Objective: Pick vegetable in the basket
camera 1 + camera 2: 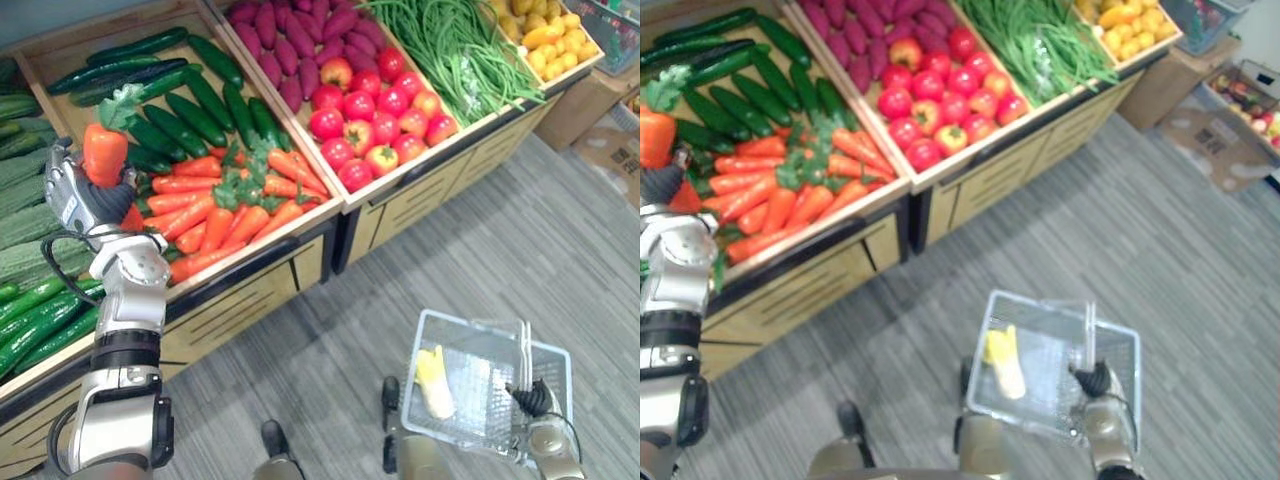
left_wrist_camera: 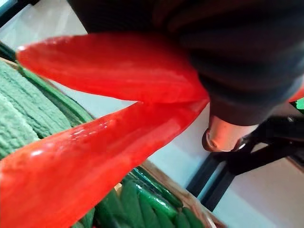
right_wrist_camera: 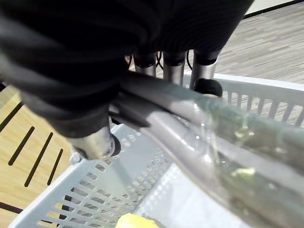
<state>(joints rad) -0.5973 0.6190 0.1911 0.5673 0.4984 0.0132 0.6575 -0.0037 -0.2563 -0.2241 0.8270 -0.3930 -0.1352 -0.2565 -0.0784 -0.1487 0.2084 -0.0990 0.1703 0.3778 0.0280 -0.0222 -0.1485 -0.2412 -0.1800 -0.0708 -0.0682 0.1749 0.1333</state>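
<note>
left eye view, mid left: our left hand [image 1: 85, 200] clamps a carrot [image 1: 103, 152], partly hiding it. lower right, our right hand [image 1: 535, 400] curls round the basket handle [image 1: 524, 350], fingers barely discernible.

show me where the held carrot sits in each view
Left eye view: carrot upper left.
Right eye view: far left edge.
Left wrist view: across the middle.
Right wrist view: right hand on the basket handle instead.
Shared landmark: the left hand gripping it.
</note>
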